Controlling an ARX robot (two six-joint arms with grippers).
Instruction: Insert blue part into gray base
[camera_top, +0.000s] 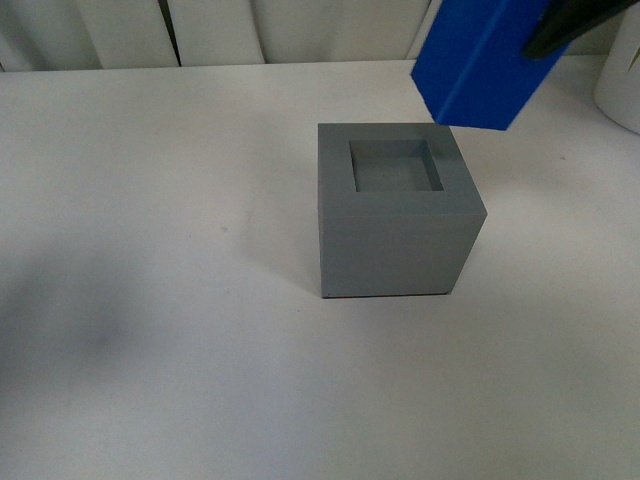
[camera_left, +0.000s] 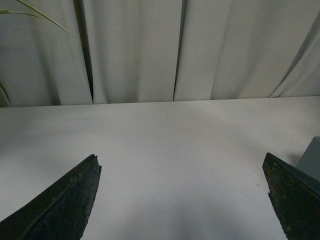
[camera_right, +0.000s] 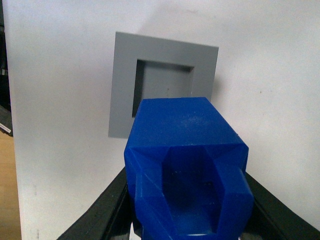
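Note:
The gray base (camera_top: 398, 210) stands on the white table, its square recess facing up and empty. The blue part (camera_top: 480, 60) hangs tilted in the air above and just behind the base's far right corner. My right gripper (camera_right: 186, 210) is shut on the blue part (camera_right: 185, 150); one black finger (camera_top: 570, 25) shows at the top right of the front view. In the right wrist view the gray base (camera_right: 162, 80) lies beyond the part's lower end. My left gripper (camera_left: 182, 200) is open and empty over bare table, with a sliver of the gray base (camera_left: 312, 160) beside one finger.
A white curtain (camera_left: 150, 50) hangs behind the table's far edge. A white rounded object (camera_top: 622, 80) stands at the far right of the table. A thin plant leaf (camera_left: 40, 17) shows in the left wrist view.

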